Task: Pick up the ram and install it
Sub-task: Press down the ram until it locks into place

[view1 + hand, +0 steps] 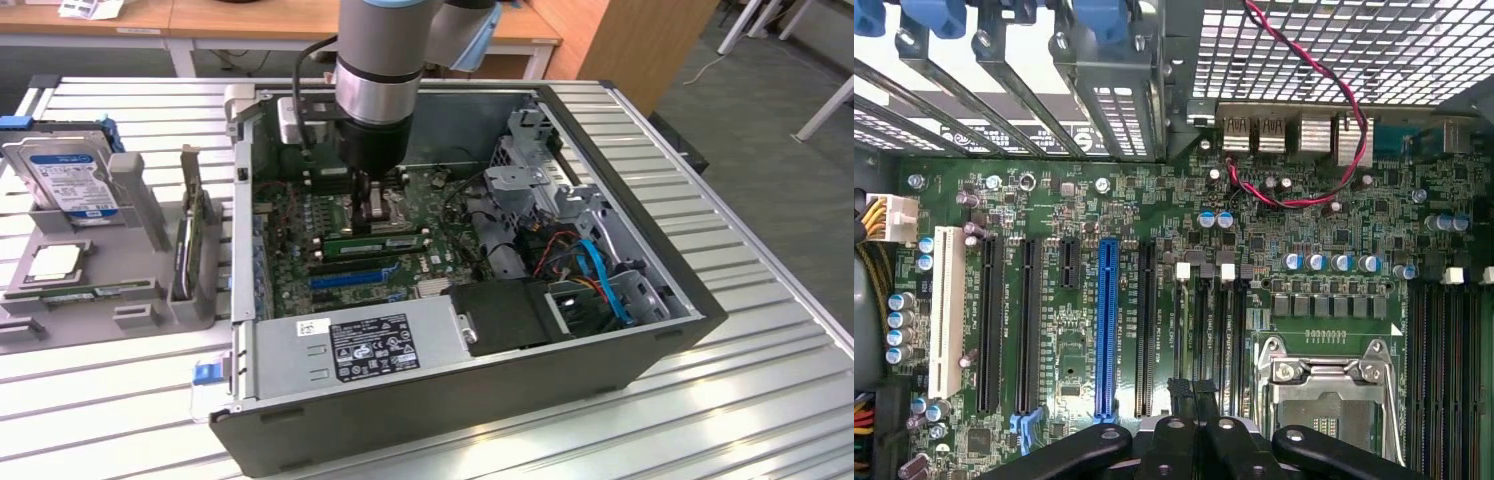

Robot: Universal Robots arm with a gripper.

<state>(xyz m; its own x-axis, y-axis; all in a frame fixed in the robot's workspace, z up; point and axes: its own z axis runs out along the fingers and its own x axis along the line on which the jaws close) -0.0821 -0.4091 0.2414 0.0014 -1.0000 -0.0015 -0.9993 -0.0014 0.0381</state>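
Note:
One ram (91, 292), a thin green stick, lies flat at the front of the grey holder (140, 200) on the exterior view's left. A second green ram stick (374, 243) stands on edge on the motherboard, between the bright-blue slot (354, 276) and the CPU socket (1324, 385). My gripper (380, 220) hangs straight down inside the open computer case, just behind that standing stick. In the wrist view the gripper (1189, 388) is shut over the narrow memory slots (1209, 320). I see nothing between the fingers. Whether they touch the standing stick I cannot tell.
The holder also carries a hard drive (67, 180), a CPU chip (54, 262) and a dark expansion card (195, 245). Inside the case (641, 200), the power supply (354, 345) lies along the near edge. Drive cages and blue cables (607, 285) crowd the exterior view's right. A red-black wire (1304, 195) crosses the board.

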